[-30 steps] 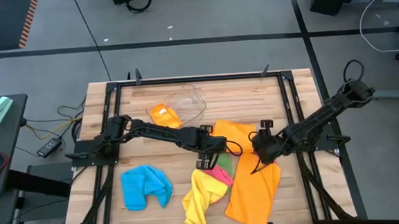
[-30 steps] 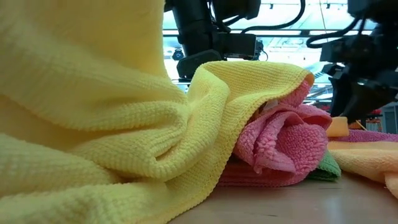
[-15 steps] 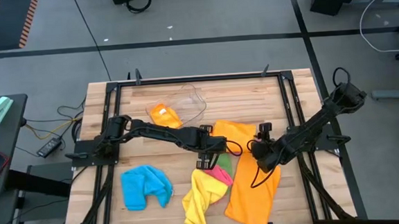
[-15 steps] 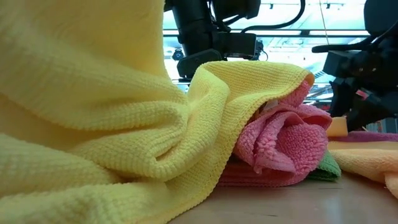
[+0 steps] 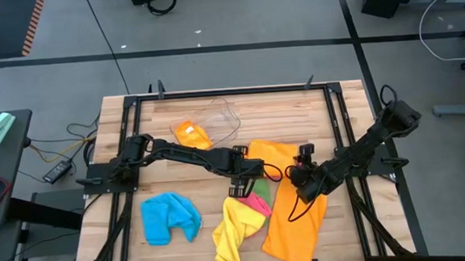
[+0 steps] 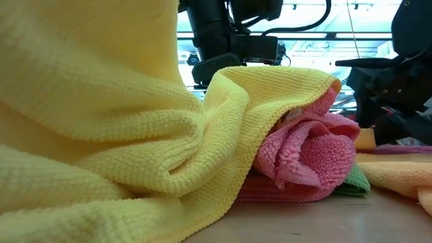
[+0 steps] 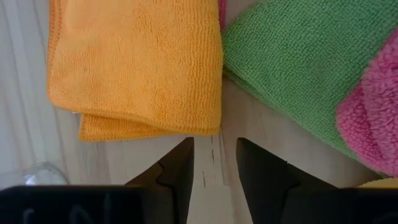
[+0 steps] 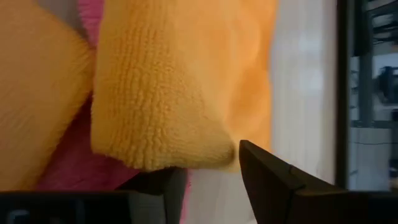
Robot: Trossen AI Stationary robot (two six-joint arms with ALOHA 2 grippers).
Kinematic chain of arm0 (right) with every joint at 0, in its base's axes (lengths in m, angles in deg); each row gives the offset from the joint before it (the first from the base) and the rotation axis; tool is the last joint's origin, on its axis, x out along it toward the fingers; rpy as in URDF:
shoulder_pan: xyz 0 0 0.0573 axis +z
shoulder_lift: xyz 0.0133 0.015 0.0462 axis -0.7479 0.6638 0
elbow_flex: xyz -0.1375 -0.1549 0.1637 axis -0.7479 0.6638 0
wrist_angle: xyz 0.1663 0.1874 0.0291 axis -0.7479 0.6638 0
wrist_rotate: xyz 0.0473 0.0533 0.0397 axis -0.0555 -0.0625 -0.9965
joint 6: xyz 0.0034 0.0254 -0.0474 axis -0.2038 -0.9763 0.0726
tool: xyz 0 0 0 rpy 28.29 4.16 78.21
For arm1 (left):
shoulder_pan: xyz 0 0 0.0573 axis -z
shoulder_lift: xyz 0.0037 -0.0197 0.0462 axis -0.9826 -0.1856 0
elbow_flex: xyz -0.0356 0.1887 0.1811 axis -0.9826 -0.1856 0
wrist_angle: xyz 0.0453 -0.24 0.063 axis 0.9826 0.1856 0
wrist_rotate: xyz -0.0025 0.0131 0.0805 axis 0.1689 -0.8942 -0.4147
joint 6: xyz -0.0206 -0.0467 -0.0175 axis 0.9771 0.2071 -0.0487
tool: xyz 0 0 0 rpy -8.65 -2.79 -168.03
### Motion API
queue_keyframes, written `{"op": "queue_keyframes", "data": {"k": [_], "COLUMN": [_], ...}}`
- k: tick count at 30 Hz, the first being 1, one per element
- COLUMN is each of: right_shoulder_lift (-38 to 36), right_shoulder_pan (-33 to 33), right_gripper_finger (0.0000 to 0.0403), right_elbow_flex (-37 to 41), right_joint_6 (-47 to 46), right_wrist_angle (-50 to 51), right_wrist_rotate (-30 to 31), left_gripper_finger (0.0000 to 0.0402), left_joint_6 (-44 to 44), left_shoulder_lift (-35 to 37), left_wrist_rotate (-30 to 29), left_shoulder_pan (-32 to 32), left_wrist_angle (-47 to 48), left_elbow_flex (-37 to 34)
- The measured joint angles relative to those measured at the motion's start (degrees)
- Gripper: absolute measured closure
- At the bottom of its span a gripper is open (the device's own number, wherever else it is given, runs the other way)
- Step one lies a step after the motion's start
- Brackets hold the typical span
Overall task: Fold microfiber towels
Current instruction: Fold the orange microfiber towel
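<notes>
Large orange towel (image 5: 295, 207) lies across the table's right-centre, its near edge beneath the right gripper (image 8: 211, 165), whose fingers stand spread around that fold, not yet pinching. Left gripper (image 7: 214, 163) hovers with a narrow gap over bare wood just beside the towel's other corner (image 7: 140, 68), holding nothing. Green towel (image 7: 298, 68) and pink towel (image 6: 307, 155) are touching it. Risk: uneven grasps would skew the fold; the right gripper's fingers may also snag pink cloth underneath.

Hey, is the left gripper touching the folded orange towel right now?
Apart. The left wrist view shows the left gripper open, with bare table between its fingertips and the orange towel edge beyond them.
</notes>
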Motion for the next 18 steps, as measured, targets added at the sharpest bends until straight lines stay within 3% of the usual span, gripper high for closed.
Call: {"op": "queue_keyframes", "data": {"k": [9,18], "right_shoulder_lift": [-0.2,-0.3], "right_shoulder_pan": [0.0,1.4], "right_gripper_finger": [0.0354,0.0364], "right_elbow_flex": [0.0,0.0], "right_joint_6": [1.2,10.6], "right_wrist_angle": [0.4,-3.8], "right_wrist_rotate": [5.2,13.7], "left_gripper_finger": [0.0273,0.0262], "left_joint_6": [0.1,-0.3], "left_shoulder_lift": [0.0,-0.2], "left_wrist_rotate": [0.0,0.0], "left_shoulder_pan": [0.0,-2.0], "left_wrist_angle": [0.0,-1.8], "left_elbow_flex": [0.0,0.0]}}
